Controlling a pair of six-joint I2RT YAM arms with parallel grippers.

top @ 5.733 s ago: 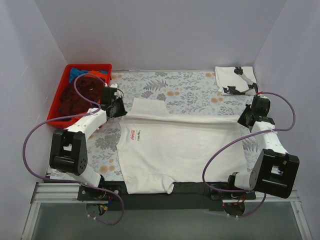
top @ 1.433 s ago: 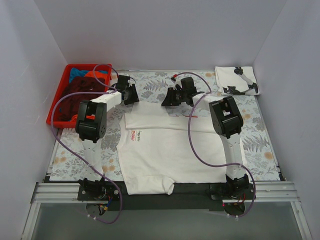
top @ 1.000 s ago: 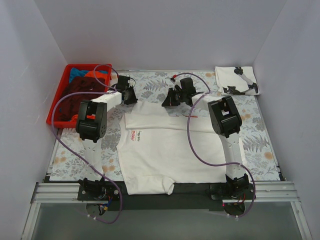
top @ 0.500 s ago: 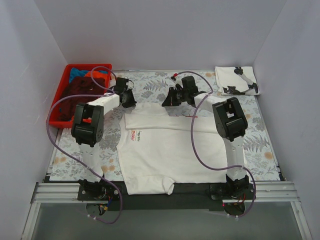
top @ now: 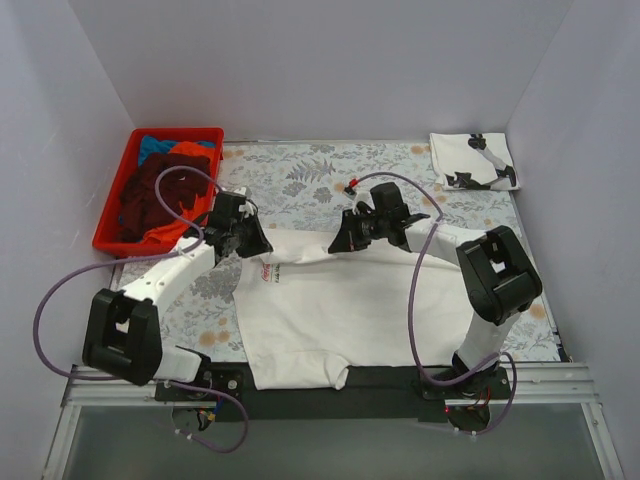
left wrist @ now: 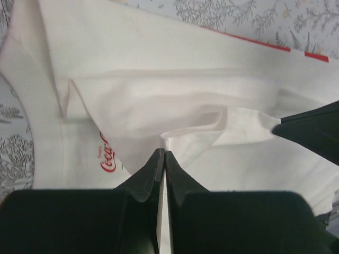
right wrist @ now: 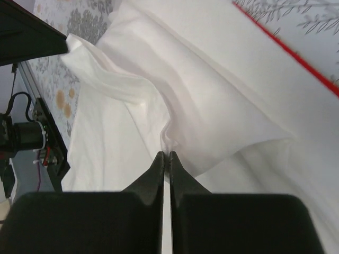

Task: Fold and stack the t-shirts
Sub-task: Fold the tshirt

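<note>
A white t-shirt point(top: 340, 310) with a small red chest logo point(top: 266, 271) lies spread on the floral mat. My left gripper point(top: 247, 243) is shut on a pinch of its far edge near the logo, and in the left wrist view the jaws point(left wrist: 164, 153) close on a white fold point(left wrist: 159, 79). My right gripper point(top: 343, 243) is shut on the same edge further right, where its jaws point(right wrist: 165, 154) pinch a bunched fold point(right wrist: 212, 79). A folded white t-shirt with black print point(top: 473, 160) lies at the back right. Maroon point(top: 150, 195), orange and blue t-shirts sit in the crate.
The red plastic crate point(top: 112, 215) stands at the back left on the floral mat point(top: 300, 175). Purple cables loop over both arms. A black strip point(top: 380, 378) runs along the table's near edge under the shirt's hem.
Both grippers have moved from the shirt's back edge toward the front, drawing that edge over the shirt. The left gripper closed on the cloth about a second ago.
</note>
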